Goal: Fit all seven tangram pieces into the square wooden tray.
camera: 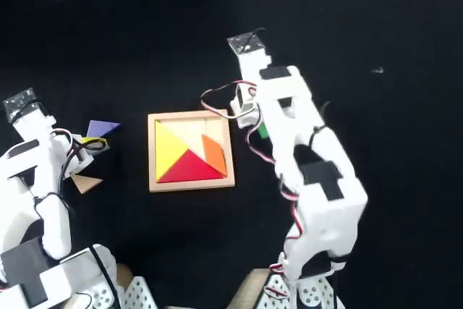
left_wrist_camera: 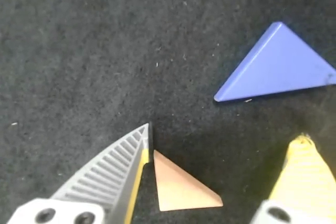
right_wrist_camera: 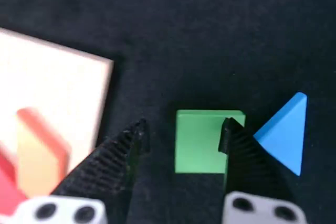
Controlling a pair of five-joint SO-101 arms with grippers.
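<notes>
My right claw (right_wrist_camera: pixel 185 127) hangs spread wide over the green square (right_wrist_camera: pixel 202 140), which lies between my fingers, nearer 1 of them. It sits near the wooden tray (camera: pixel 152 151), so I judge it the next piece to lift. The tray holds 3 pieces, yellow, red and orange, with bare wood left for 4 more. My left claw (left_wrist_camera: pixel 224 134) is spread too, straddling the small tan triangle (left_wrist_camera: pixel 181 184) on the black counter (camera: pixel 108 56). The violet triangle (left_wrist_camera: pixel 278 64) waits nearby, and a light blue triangle (right_wrist_camera: pixel 283 132) lies just beside the square.
</notes>
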